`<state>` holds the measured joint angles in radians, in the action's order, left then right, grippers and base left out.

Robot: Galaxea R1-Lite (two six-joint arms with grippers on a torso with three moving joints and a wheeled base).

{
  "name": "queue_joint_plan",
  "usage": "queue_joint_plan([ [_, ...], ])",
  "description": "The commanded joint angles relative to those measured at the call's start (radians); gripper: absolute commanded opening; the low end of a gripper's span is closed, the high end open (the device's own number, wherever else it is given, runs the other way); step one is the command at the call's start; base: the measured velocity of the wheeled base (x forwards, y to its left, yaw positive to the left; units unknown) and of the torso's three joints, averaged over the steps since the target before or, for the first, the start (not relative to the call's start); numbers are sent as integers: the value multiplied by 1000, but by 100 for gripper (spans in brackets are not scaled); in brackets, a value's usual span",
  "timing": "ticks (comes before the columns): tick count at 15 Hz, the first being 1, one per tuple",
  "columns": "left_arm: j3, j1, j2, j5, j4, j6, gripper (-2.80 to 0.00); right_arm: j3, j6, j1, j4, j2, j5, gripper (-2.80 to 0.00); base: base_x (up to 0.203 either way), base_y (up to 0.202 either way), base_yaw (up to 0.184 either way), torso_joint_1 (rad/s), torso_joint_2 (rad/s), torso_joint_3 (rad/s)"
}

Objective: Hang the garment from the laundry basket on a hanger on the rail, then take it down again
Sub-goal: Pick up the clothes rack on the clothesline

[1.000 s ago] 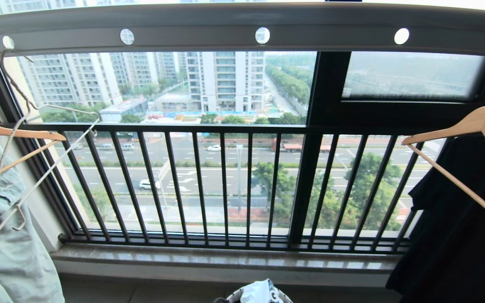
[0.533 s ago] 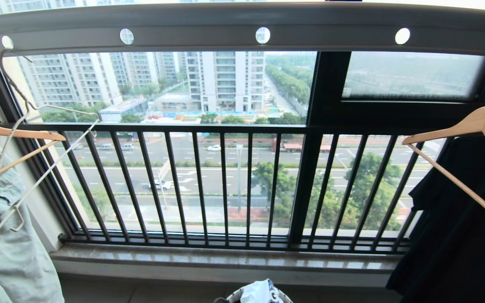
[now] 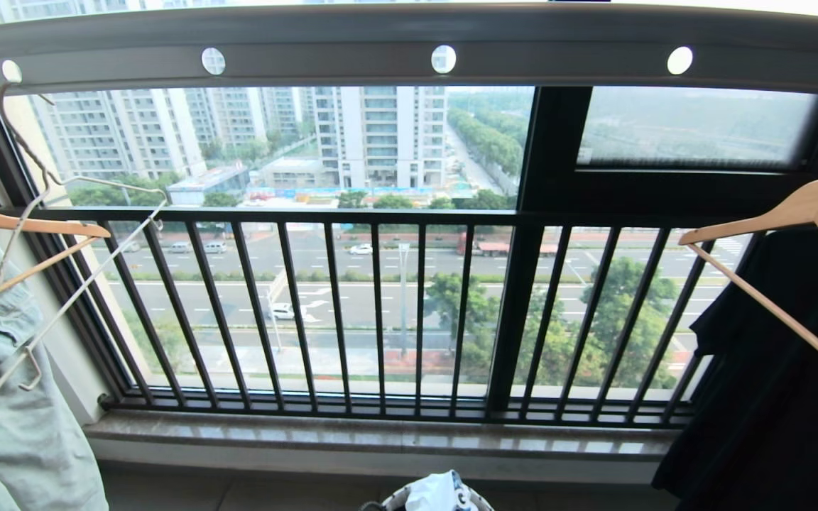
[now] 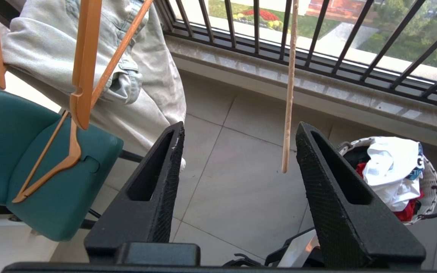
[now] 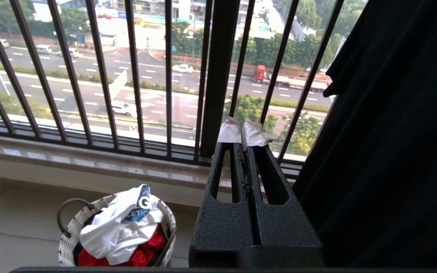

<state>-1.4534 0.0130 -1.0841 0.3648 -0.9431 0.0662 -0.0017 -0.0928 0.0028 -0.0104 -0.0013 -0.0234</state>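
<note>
The grey-white rail (image 3: pixel 324 50) with round holes runs across the top of the head view. The thin cream wire hanger (image 3: pixel 96 275) hangs from its leftmost hole, bare. The white garment (image 3: pixel 434 491) lies crumpled on top of the woven laundry basket (image 3: pixel 389 504) on the floor below the window. My left gripper (image 4: pixel 239 129) is open and empty above the floor tiles, with the basket (image 4: pixel 433 178) and garment (image 4: pixel 391 170) off to one side. A thin cream rod (image 4: pixel 288 94) hangs down just ahead of the gripper, near one finger. My right gripper (image 5: pixel 242 132) is shut and empty above the basket (image 5: pixel 70 242).
A pale green garment (image 3: pixel 18 426) on a wooden hanger (image 3: pixel 33 226) hangs at the left. A black garment (image 3: pixel 771 390) on another wooden hanger (image 3: pixel 806 206) hangs at the right. The black barred railing (image 3: pixel 380 312) and a stone sill close the front. A teal chair (image 4: pixel 21 151) stands beside the left arm. Red cloth (image 5: pixel 142 250) lies under the garment.
The wire hanger sways very slightly. Apart from a white car moving on the road outside, nothing else in the head view has shifted, and neither arm shows there.
</note>
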Motion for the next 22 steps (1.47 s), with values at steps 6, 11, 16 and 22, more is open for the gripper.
queue_joint_plan([
  [6,85,-1,-143,-8,210,20,0,0,-1,0,0,1,0,-280,0,0,0,0,0,0],
  [11,151,-5,-176,-87,335,34,0,0,-1,0,0,1,-1,-280,0,0,0,0,0,0],
  [16,154,-22,-215,-86,336,104,0,0,-1,0,0,1,-1,-280,0,0,0,0,0,0],
  [22,168,-80,-250,-96,385,103,0,0,-1,0,0,1,0,-280,0,0,0,0,0,0],
])
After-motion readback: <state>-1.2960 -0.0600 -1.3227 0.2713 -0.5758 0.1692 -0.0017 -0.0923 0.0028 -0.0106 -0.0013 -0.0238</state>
